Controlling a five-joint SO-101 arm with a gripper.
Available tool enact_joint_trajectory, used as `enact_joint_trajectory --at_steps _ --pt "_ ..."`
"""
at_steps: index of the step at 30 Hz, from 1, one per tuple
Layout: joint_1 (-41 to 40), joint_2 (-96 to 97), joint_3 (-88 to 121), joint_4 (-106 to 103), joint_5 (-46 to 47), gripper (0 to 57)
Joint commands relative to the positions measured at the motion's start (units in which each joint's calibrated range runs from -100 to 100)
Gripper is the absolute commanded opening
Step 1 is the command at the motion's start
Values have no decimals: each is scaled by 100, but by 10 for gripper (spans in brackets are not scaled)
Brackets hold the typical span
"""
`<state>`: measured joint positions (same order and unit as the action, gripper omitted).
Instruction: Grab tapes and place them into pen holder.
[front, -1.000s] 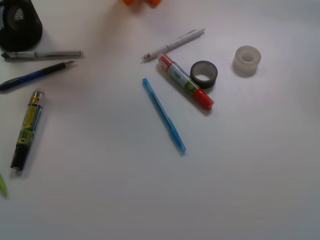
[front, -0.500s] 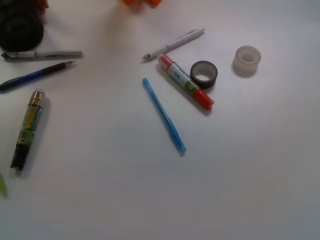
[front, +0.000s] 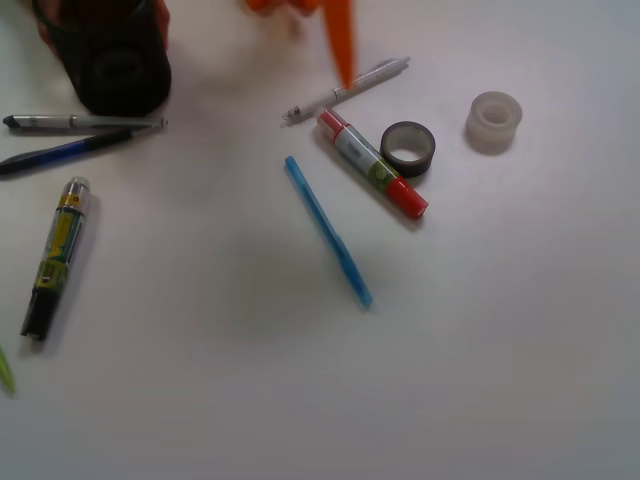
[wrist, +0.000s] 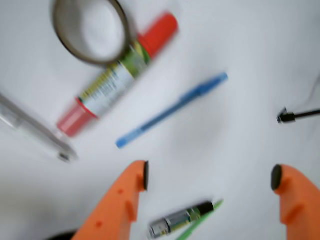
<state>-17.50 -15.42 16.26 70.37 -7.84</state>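
White table (front: 500, 350), pen holder (front: 120, 60) sitting upper left of the front view. Orange gripper (wrist: 210, 176) has its jaws wide apart, nothing in them. Black tape (front: 407, 148) touches the red-capped marker (front: 372, 165); whitish tape (front: 494, 121) upper right.

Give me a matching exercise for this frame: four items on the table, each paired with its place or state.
Items:
1. black tape ring
2. translucent tape roll
3. pen holder
4. gripper

States:
A. top-left corner of the front view
B. open, empty
C. touching the red-capped marker
D. alone, farthest right

Pairs: 1-C, 2-D, 3-A, 4-B
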Motion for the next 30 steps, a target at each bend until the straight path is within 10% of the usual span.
enact_joint_trajectory --at_steps 1,30 --pt "-916 -230 838 -528 -713 276" --pt "-1932 3340 -956 -326 -2237 276"
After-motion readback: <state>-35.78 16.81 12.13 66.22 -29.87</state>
